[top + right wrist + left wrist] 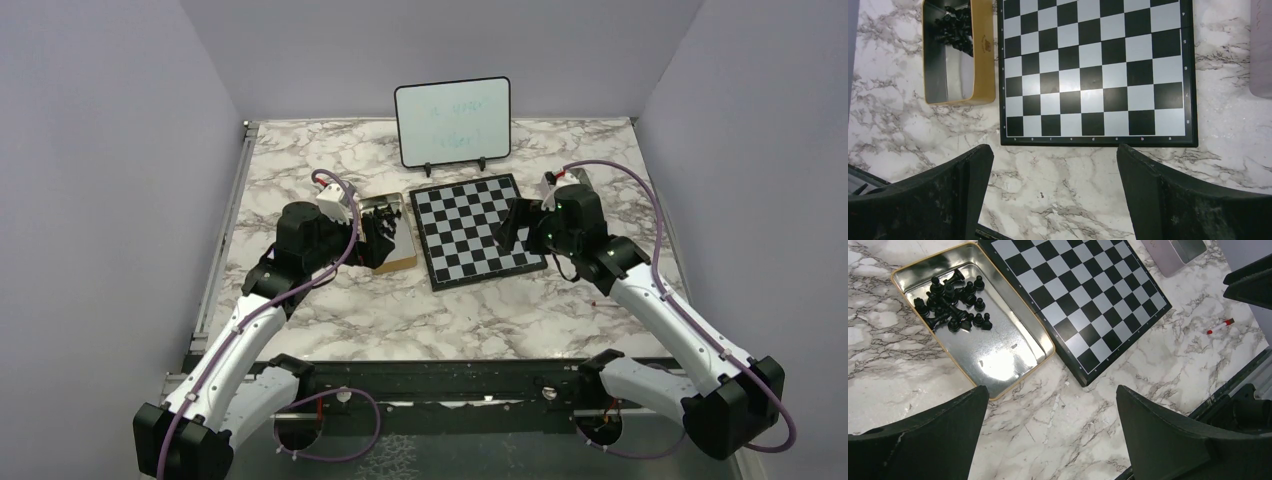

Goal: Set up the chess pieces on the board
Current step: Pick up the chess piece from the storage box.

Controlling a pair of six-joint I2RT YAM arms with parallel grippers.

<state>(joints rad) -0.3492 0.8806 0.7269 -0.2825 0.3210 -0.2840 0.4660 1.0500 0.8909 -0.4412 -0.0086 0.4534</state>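
Gold-rimmed tin [998, 365] holding black chessmen [950, 305] sits beside board [1083, 295].

The table [1168, 365] looks like smooth white and grey marble. The tin [1003, 357] is shiny silver metal with a gold rim. The black pieces [950, 310] look glossy. The board [1093, 75] is smooth and shines a little

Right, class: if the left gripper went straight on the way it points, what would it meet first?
The left gripper would probably meet the board.
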